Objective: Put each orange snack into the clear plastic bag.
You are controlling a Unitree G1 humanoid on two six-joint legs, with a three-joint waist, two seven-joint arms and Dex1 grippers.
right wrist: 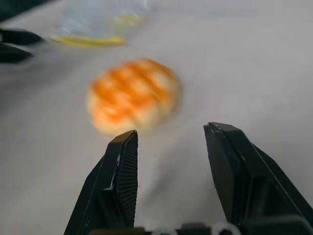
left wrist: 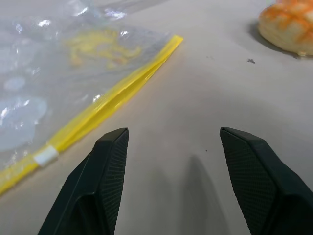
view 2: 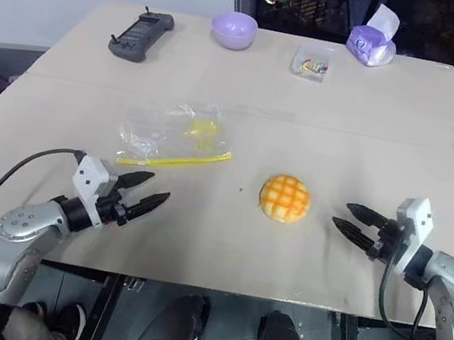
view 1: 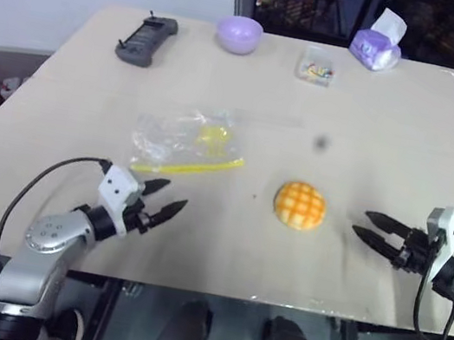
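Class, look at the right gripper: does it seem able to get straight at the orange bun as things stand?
Probably yes. The right gripper is open and points at the orange bun, with bare table between them.

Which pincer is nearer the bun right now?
The right. The right pincer sits open just beside the bun; the left pincer, also open, sits farther off, by the plastic bag.

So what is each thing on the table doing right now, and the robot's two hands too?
Bun: lying loose on the table, outside the bag.
Plastic bag: flat and crinkled, nothing orange inside.
Left gripper: open, empty, near the bag's yellow strip.
Right gripper: open, empty, pointing at the bun.
Purple bowl: upright at the far edge.
Tissue pack: a tissue sticking out.
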